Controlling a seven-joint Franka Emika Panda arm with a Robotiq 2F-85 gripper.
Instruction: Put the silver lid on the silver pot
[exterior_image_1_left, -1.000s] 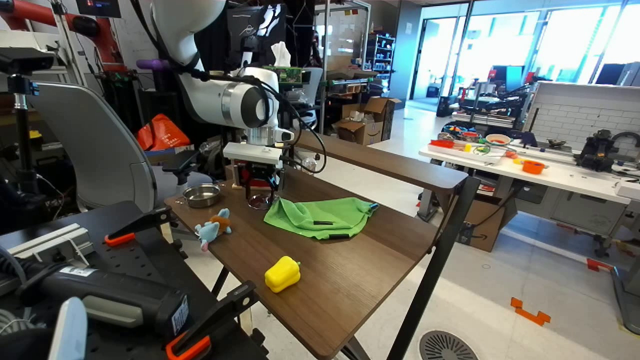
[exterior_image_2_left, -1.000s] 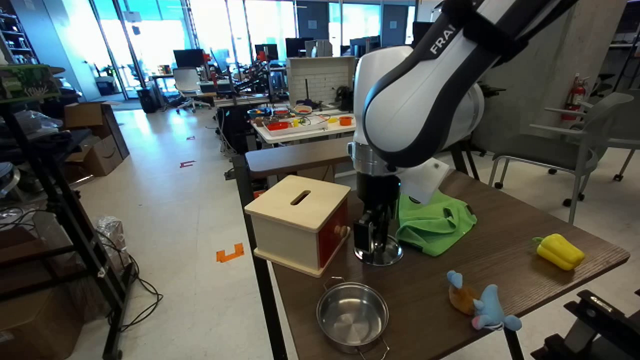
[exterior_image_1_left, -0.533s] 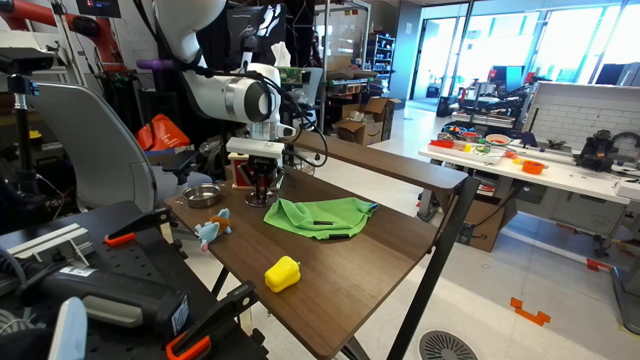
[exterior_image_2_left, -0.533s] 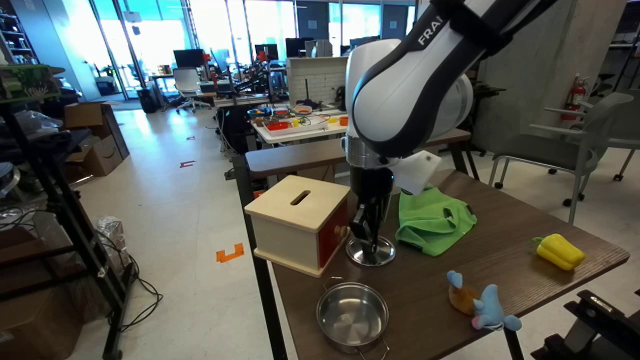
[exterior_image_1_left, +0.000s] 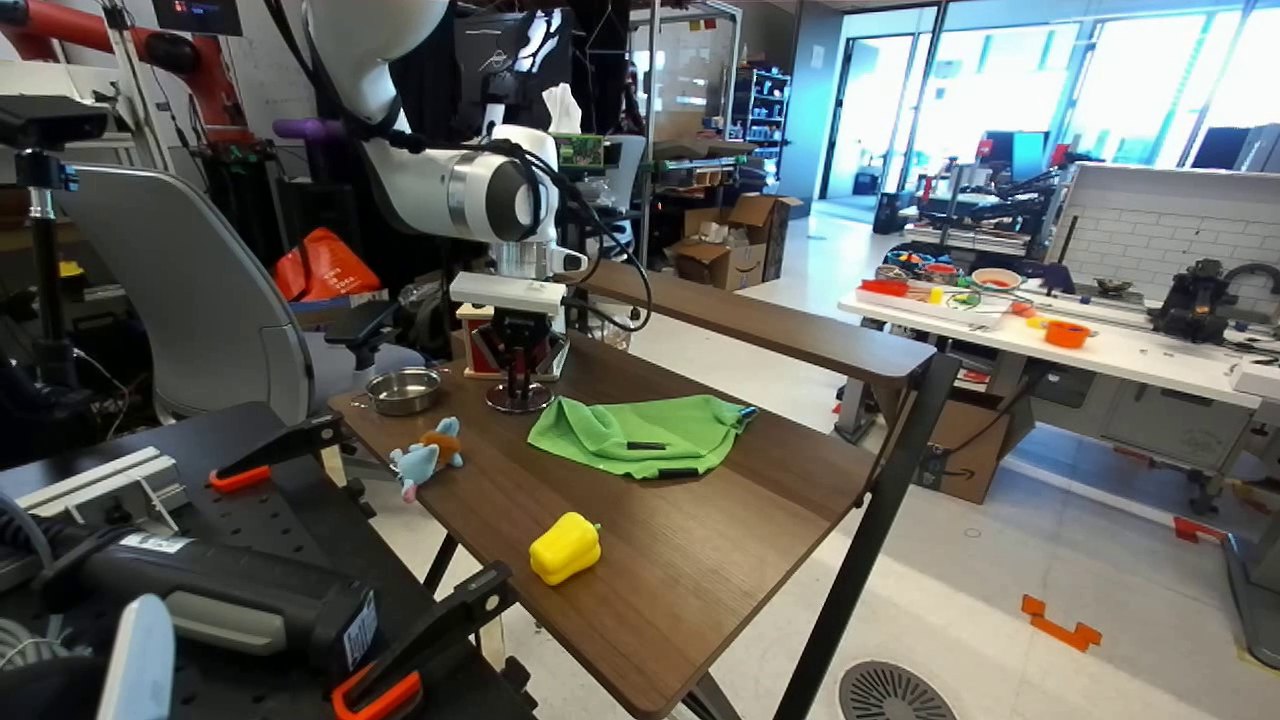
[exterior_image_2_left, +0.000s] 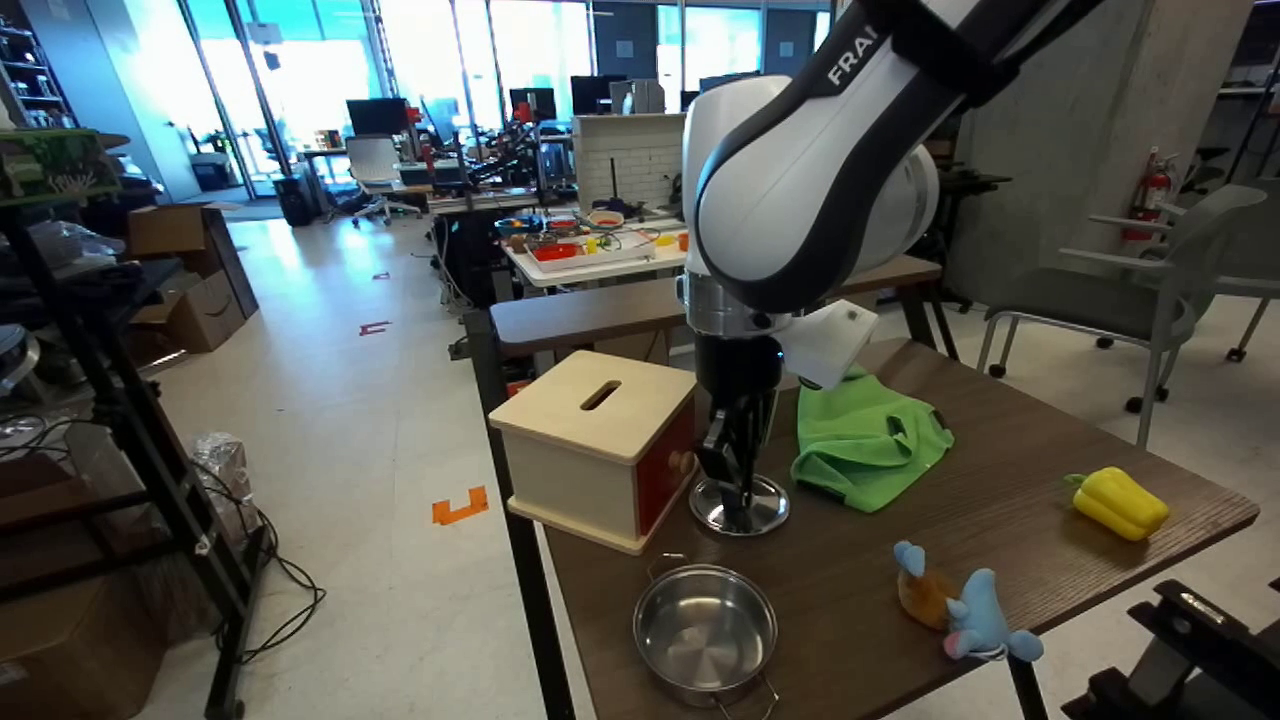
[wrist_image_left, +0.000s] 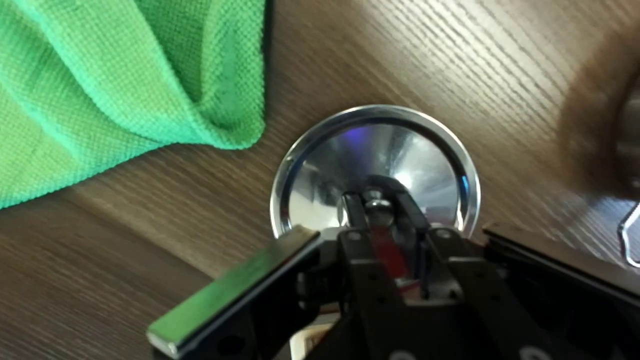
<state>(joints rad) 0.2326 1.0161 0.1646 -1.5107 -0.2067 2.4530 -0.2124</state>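
One pot (exterior_image_2_left: 705, 636), one lid (wrist_image_left: 372, 150) — one hand (exterior_image_2_left: 738, 496) gripping, it seems, the lid's knob (wrist_image_left: 379, 206).

Silver lid (wrist_image_left: 375, 155), round, shiny, right way up; silver pot (exterior_image_2_left: 704, 640), round, two-handled, upright, open-topped, apart, nearer in an exterior view.

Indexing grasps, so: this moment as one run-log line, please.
black hand: closed on rounded silver knob of round silver metal lid | round silver metal pot: uncovered | lid lifted: unclear
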